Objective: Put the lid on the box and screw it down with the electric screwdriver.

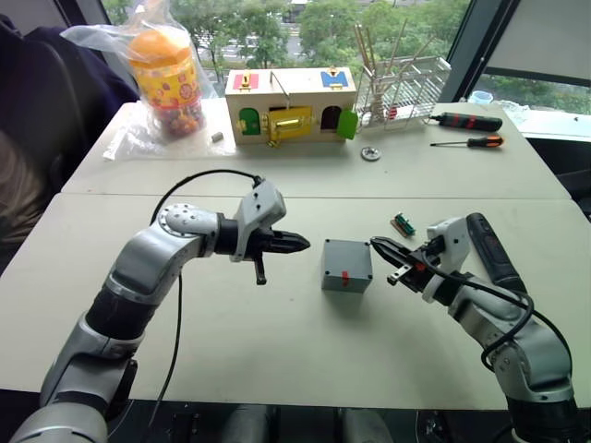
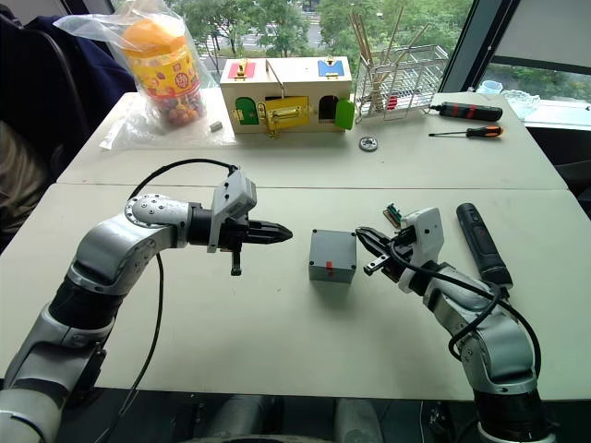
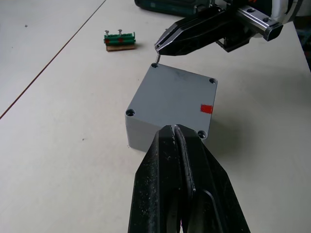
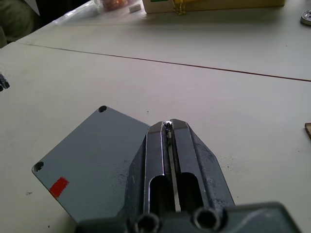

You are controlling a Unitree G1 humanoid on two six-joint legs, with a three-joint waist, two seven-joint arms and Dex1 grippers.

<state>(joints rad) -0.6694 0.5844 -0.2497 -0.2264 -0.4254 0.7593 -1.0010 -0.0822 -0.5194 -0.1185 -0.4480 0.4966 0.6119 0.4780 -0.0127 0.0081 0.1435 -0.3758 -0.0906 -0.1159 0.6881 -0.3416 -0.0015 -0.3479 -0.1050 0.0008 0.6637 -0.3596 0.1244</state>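
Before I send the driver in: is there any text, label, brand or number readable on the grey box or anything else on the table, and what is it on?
No legible text anywhere.
Box: a plain red mark, no characters.
Orange canister in the plastic bag: colourful print, too small to read.
Electric screwdriver: no marking legible.
Wooden box: coloured doors, no lettering seen.
Hand screwdrivers: nothing readable.

Head stereo pair looking down, wrist cams close, all share box point(image 1: 346, 266)

Pale tables point(image 1: 277, 351) before windows point(image 1: 277, 28) showing trees.
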